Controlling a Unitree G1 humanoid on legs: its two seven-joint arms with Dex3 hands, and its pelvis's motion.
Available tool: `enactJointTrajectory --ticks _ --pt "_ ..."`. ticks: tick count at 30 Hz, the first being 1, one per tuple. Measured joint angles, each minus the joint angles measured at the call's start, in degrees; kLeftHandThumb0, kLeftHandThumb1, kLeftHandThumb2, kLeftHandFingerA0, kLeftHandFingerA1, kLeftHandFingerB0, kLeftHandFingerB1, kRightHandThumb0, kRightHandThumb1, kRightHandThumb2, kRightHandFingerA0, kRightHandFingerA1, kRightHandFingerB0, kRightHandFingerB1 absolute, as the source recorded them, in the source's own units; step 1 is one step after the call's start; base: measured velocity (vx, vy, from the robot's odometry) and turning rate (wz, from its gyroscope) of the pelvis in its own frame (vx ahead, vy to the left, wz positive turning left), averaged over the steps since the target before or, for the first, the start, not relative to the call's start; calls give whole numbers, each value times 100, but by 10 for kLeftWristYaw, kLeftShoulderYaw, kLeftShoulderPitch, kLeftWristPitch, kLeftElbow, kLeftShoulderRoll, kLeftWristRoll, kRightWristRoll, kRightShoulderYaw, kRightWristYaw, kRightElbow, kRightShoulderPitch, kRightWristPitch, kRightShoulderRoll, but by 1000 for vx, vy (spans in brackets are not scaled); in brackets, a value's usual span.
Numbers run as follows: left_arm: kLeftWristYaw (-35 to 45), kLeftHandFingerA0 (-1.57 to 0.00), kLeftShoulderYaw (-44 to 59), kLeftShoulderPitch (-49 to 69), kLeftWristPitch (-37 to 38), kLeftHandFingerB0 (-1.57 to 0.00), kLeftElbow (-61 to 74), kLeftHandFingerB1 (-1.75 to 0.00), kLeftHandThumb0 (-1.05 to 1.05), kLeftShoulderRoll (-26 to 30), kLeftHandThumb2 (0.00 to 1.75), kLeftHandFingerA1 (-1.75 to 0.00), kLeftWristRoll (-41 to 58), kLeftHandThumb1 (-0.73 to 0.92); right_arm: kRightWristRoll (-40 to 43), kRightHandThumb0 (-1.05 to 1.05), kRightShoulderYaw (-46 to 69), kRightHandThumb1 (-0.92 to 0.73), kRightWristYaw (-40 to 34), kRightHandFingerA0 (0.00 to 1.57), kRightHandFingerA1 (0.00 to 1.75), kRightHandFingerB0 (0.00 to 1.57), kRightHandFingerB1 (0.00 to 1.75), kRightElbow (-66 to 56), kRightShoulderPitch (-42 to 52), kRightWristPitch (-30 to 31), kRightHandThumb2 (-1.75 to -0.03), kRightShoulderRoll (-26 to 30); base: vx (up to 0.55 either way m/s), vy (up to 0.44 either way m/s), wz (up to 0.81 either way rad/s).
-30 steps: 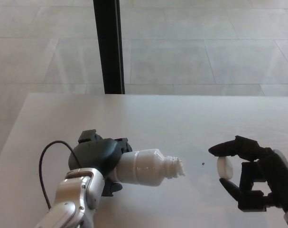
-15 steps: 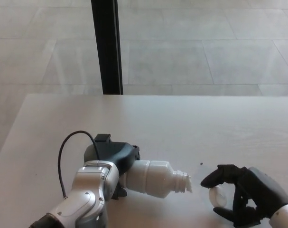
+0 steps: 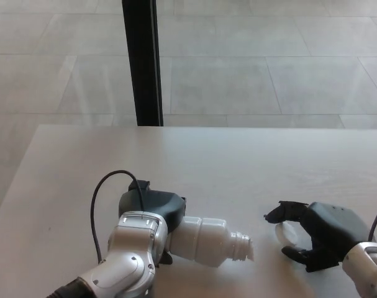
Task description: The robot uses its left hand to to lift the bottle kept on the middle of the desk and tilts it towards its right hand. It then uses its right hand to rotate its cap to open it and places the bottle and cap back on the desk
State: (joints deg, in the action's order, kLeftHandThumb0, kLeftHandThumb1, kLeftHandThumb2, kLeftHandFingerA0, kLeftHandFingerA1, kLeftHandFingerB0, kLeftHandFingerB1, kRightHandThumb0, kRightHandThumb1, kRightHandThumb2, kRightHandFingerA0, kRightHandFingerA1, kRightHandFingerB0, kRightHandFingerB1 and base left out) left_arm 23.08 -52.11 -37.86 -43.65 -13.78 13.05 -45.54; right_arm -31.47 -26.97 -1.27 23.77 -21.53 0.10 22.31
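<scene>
My left hand (image 3: 152,208) grasps the base of the white bottle (image 3: 207,240), which lies tilted almost level, its open threaded neck pointing toward my right side and hanging low over the pale surface (image 3: 225,161). A black cable loops up behind the left wrist. My right hand (image 3: 312,233) is closed on the white cap (image 3: 286,232), pinched between the thumb and fingers, near the bottle's mouth but apart from it. The cap is off, so by my judgement the step in hand is the setting-down of both pieces.

To do this well, I would deal with the cap first: lower the right hand until the cap rests flat on the surface, then part the fingers slowly so that the cap does not roll or cling to a finger. It should land well clear of the bottle's neck, so that neither piece knocks the other. Next I would turn the left wrist to bring the bottle upright before its base meets the surface, seat the base fully, and only then loosen the grasp. I cannot tell whether the bottle holds liquid; keeping the neck from dipping lower is the safe course. Beyond the far edge of the surface stand a black post (image 3: 141,59) and a tiled floor (image 3: 269,68).
</scene>
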Motion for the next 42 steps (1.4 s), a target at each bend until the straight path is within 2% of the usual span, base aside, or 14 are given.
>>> enactJointTrajectory --ticks 1,3,4,5,7,10,15,21,22,27,30,33,41,42 --pt "5 -49 -3 1 -5 -45 2 -53 -62 1 61 -59 -5 69 -6 -47 -3 -76 -7 28 81 35 44 7 -2 -1 -62 4 0 0 0" --pt "12 -49 -4 1 -10 -45 3 -53 -62 1 61 -59 -9 69 -15 -47 -6 -76 -17 28 81 35 44 13 -3 -4 -62 7 0 0 0" --pt "15 -31 -4 1 -13 -26 3 -57 -64 1 61 -73 -11 61 -19 -48 -8 -76 -23 26 82 35 44 16 -3 -5 -62 7 0 0 0" --pt "19 -26 -3 1 -16 -13 3 -58 -68 0 86 -73 -12 48 -23 -49 -10 -75 -29 22 83 35 45 18 -3 -7 -62 7 0 0 0" --pt "29 -26 7 11 -29 -13 7 -58 -68 -4 86 -73 -12 48 -33 -49 -13 -75 -44 22 83 35 45 24 -1 -11 -62 8 0 0 0" --pt "42 -1 31 29 -45 0 18 -29 -67 -13 89 -49 -10 43 -45 -51 -14 -76 -64 18 82 34 44 28 4 -16 -61 9 0 0 0" --pt "62 0 111 60 -68 0 34 -1 -92 -19 89 -27 11 53 -55 -50 -12 -75 -89 20 82 36 43 32 13 -28 -61 9 0 0 0" --pt "49 0 221 98 -67 0 40 0 -99 -46 95 -19 47 57 -57 -48 -3 -74 -113 21 87 38 43 42 20 -50 -61 6 0 0 0" --pt "46 0 229 101 -67 0 41 0 -90 -49 60 0 51 65 -57 -47 -1 -74 -116 22 87 38 42 44 22 -53 -61 6 0 0 0" --pt "31 0 258 116 -60 0 43 0 -93 -61 74 0 67 61 -56 -46 12 -73 -131 23 89 39 43 51 32 -71 -61 6 0 0 0" --pt "22 0 264 119 -58 0 44 0 -96 -63 61 0 70 66 -55 -45 17 -71 -136 25 92 39 43 52 40 -79 -60 6 0 0 0" --pt "14 0 270 122 -57 0 47 0 -93 -67 74 0 75 62 -54 -46 21 -71 -140 25 95 37 46 55 47 -86 -60 6 0 0 0" --pt "-6 0 278 128 -54 0 53 0 -97 -69 61 0 82 69 -55 -48 26 -71 -145 24 94 39 44 62 58 -100 -60 5 0 0 0" --pt "-8 0 277 128 -53 0 53 0 -93 -69 74 0 82 64 -55 -48 26 -71 -146 23 94 38 44 62 58 -101 -60 5 0 0 0"
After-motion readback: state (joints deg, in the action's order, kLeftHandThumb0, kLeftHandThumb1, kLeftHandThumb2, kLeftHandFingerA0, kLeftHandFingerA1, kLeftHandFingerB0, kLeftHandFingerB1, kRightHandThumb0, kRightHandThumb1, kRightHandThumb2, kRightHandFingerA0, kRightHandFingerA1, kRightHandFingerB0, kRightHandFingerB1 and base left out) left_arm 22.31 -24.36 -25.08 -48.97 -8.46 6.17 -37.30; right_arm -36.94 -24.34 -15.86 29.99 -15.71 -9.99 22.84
